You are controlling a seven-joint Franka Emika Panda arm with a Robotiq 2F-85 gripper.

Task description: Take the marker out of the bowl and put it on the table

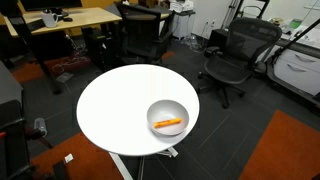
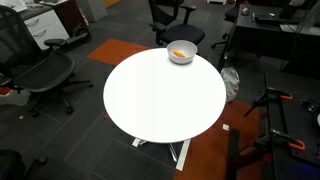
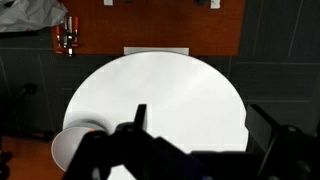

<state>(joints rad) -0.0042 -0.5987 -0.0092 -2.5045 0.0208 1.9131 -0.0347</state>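
The round grey-white bowl (image 1: 166,112) stands near the edge of the round white table (image 1: 110,100), and the orange marker (image 1: 168,123) lies inside it. The second exterior view shows this: the bowl (image 2: 181,48) with the marker (image 2: 180,54) is at the far edge of the table (image 2: 160,100). In the wrist view the gripper (image 3: 200,125) hangs high above the table (image 3: 160,85), fingers wide apart and empty. The bowl's rim (image 3: 68,137) shows at the lower left, partly hidden by the gripper. The marker is mostly hidden there. The gripper is at the top left of the first exterior view and out of the second.
Black office chairs (image 1: 232,55) (image 2: 45,75) stand around the table. A wooden desk (image 1: 75,20) is at the back. Orange carpet patches (image 1: 285,150) (image 3: 160,25) lie on the dark floor. A tripod foot (image 2: 275,105) stands beside the table.
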